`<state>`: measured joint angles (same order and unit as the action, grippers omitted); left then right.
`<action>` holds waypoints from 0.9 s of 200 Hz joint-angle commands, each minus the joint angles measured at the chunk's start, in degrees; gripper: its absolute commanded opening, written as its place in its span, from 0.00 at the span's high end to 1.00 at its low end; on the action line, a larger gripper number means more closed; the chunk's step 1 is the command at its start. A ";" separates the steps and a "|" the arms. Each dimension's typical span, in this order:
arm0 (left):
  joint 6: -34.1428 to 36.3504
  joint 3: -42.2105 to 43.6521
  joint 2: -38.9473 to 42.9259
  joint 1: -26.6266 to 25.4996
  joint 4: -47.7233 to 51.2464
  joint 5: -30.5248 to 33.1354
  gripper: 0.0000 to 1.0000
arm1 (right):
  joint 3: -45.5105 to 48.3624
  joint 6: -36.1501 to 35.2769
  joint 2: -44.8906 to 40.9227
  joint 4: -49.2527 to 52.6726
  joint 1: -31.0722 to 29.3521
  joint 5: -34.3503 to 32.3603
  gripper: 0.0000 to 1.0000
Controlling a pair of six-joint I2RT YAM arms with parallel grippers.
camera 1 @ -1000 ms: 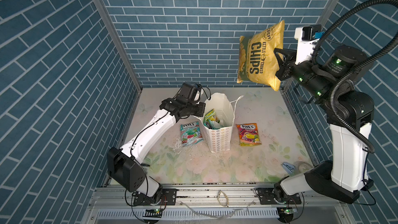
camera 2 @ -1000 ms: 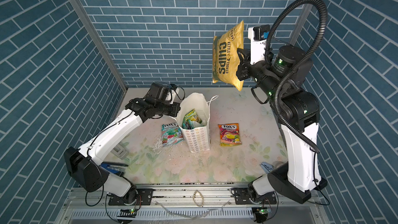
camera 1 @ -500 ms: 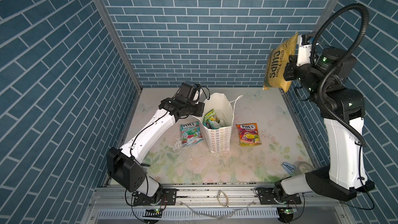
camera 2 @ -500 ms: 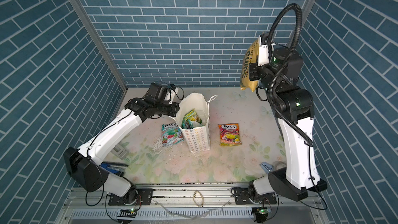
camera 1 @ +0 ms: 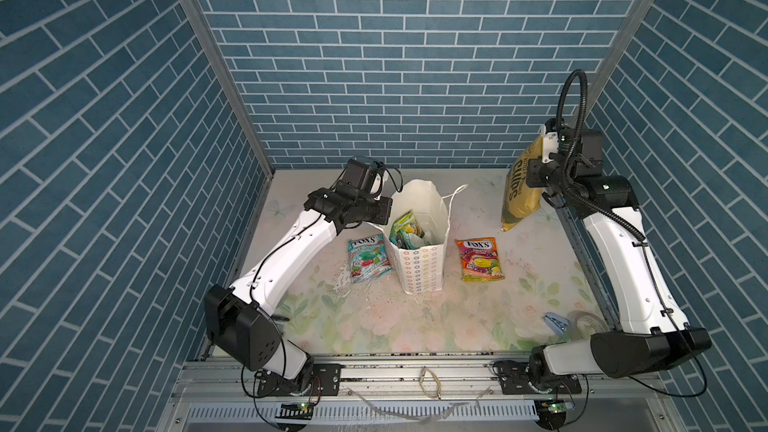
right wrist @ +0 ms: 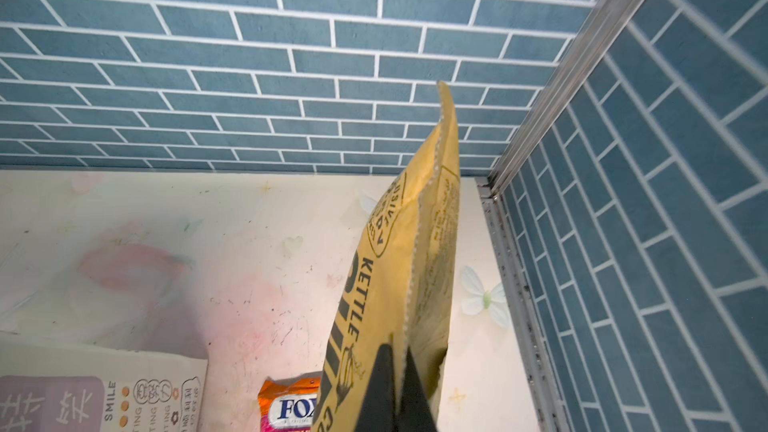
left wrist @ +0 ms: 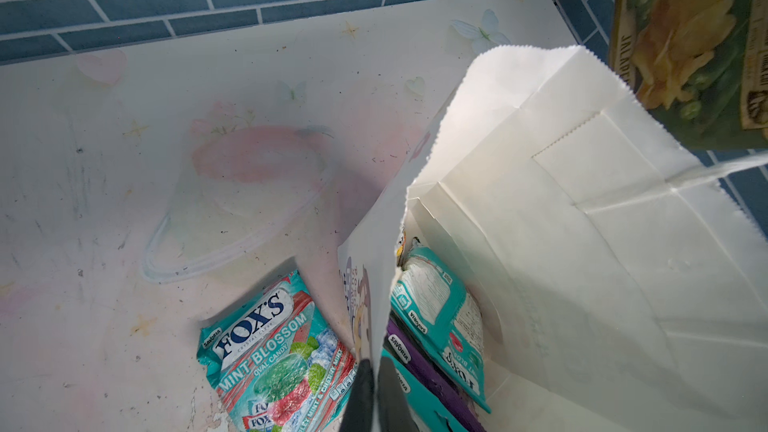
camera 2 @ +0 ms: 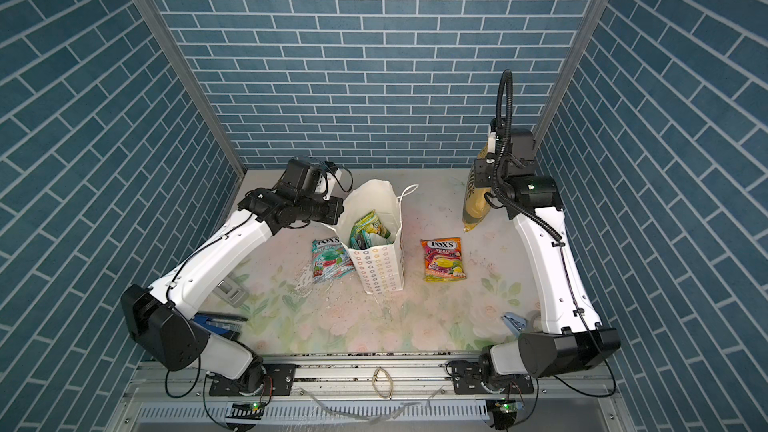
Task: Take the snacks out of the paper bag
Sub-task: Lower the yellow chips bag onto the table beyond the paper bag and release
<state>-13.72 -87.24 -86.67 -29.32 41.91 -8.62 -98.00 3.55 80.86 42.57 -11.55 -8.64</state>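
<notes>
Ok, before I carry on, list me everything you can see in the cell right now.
paper bag: one, white with ring pattern, upright mid-table, open.
chips bag: one, yellow, hanging from the right gripper over the table's far right.
mint pouch: one, teal, flat on the table, left of the paper bag in both top views.
fruit pouch: one, orange-pink, flat on the table, right of the paper bag.
pouches in the bag: several, teal, purple, green-yellow; exact count hidden.
clip: one, blue, near right corner.
tape-like ring: one, clear, beside the clip.
left gripper: shut on the paper bag's rim.
right gripper: shut on the chips bag.
</notes>
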 commanded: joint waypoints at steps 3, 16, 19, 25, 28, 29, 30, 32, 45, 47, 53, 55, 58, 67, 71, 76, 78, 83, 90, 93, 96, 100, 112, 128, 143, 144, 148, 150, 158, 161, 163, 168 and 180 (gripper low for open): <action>0.84 0.17 1.43 0.58 -0.57 0.50 0.99 | 2.78 6.41 0.84 -12.70 -0.01 7.25 1.00; 0.88 0.42 1.51 0.58 -0.78 0.36 1.00 | 5.10 8.62 2.15 -15.94 -0.05 9.37 1.00; 0.84 0.54 1.55 0.58 -0.93 0.36 1.00 | 5.62 8.92 2.33 -16.89 -0.07 10.00 1.00; 0.92 0.66 1.59 0.58 -0.92 0.49 0.99 | 6.63 9.52 2.75 -18.67 -0.12 11.05 1.00; 0.96 0.71 1.60 0.55 -0.92 0.54 1.00 | 7.20 9.82 2.93 -19.71 -0.21 11.48 1.00; 0.97 0.69 1.60 0.56 -0.93 0.54 0.99 | 7.38 10.03 2.96 -19.84 -0.22 11.60 1.00; 0.97 0.72 1.60 0.57 -0.90 0.58 0.99 | 7.55 10.23 3.02 -20.09 -0.22 11.66 1.00; 1.04 0.75 1.64 0.58 -0.87 0.61 0.99 | 7.82 10.55 3.13 -20.80 -0.29 11.84 1.00; 1.06 0.90 1.66 0.58 -0.79 0.80 0.99 | 9.17 12.16 4.21 -23.53 -0.60 14.18 1.00; 1.06 0.90 1.68 0.58 -0.78 0.80 0.99 | 9.39 12.37 4.37 -23.85 -0.69 14.99 1.00; 1.10 0.87 1.71 0.54 -0.84 0.87 1.00 | 9.83 13.10 4.92 -25.11 -0.91 16.18 1.00; 1.09 0.90 1.69 0.57 -0.82 0.88 1.00 | 9.95 13.31 5.12 -25.46 -0.99 16.59 1.00; 1.14 0.96 1.68 0.58 -0.85 0.89 0.99 | 10.14 13.81 5.42 -26.01 -1.13 17.38 1.00; 1.14 0.90 1.60 0.66 -0.86 0.91 0.99 | 10.83 15.27 6.42 -28.06 -1.41 19.81 1.00; 1.20 0.85 1.60 0.67 -0.87 0.89 0.99 | 11.12 16.16 6.88 -28.84 -1.45 20.97 1.00; 1.23 0.77 1.51 0.67 -0.79 0.89 0.99 | 11.46 17.09 7.49 -30.07 -1.46 22.66 1.00; 1.28 0.78 1.51 0.67 -0.78 0.89 0.99 | 11.59 17.65 7.65 -30.56 -1.46 23.46 1.00; 1.24 0.71 1.43 0.67 -0.66 0.83 0.99 | 11.84 19.03 8.11 -31.70 -1.46 25.66 1.00; 1.23 0.73 1.34 0.66 -0.68 0.82 1.00 | 12.64 21.53 8.56 -33.60 -1.51 28.51 1.00; 1.23 0.73 1.33 0.67 -0.69 0.83 0.99 | 12.99 22.51 8.88 -34.98 -1.46 29.62 1.00; 1.30 0.69 1.31 0.67 -0.55 0.87 0.99 | 13.33 23.44 9.04 -36.20 -1.46 31.12 1.00; 1.32 0.64 1.33 0.67 -0.54 0.89 0.99 | 13.79 24.85 9.24 -37.62 -1.42 33.43 1.00; 1.33 0.60 1.38 0.76 -0.33 1.06 1.00 | 14.46 28.21 9.90 -40.58 -1.42 37.18 1.00; 1.41 0.59 1.55 0.69 -0.23 1.06 0.99 | 14.74 29.41 10.80 -41.09 -1.27 38.35 1.00; 1.43 0.89 1.79 0.84 -0.39 1.06 0.99 | 15.75 29.14 11.42 -40.04 -0.53 36.25 1.00; 1.42 0.91 1.83 0.84 -0.41 1.11 0.99 | 15.91 29.14 11.47 -40.03 -0.51 36.16 1.00; 1.44 1.01 1.94 0.79 -0.35 1.14 1.00 | 16.25 29.14 11.74 -39.94 -0.16 35.82 1.00; 1.46 1.02 1.99 0.81 -0.36 1.15 0.99 | 16.47 29.14 11.81 -39.87 -0.01 35.63 1.00; 1.49 1.11 2.03 0.83 -0.31 1.16 0.99 | 17.07 28.79 12.38 -38.85 0.46 34.48 1.00; 1.45 1.12 2.11 0.84 -0.34 1.15 0.99 | 17.20 28.52 12.64 -38.26 0.67 33.96 1.00; 1.51 1.11 2.08 0.84 -0.27 1.15 0.99 | 17.33 28.15 12.76 -37.84 0.72 33.61 1.00; 1.54 1.04 2.06 0.90 -0.06 1.20 0.99 | 17.34 27.38 13.20 -36.79 1.03 32.46 1.00; 1.76 0.85 2.10 0.93 0.18 1.15 0.99 | 17.40 25.36 14.16 -33.88 1.31 29.77 1.00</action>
<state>-13.02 -86.74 -86.43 -29.10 41.71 -8.60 -81.14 29.78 93.19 8.12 -11.42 24.32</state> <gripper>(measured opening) 0.053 0.043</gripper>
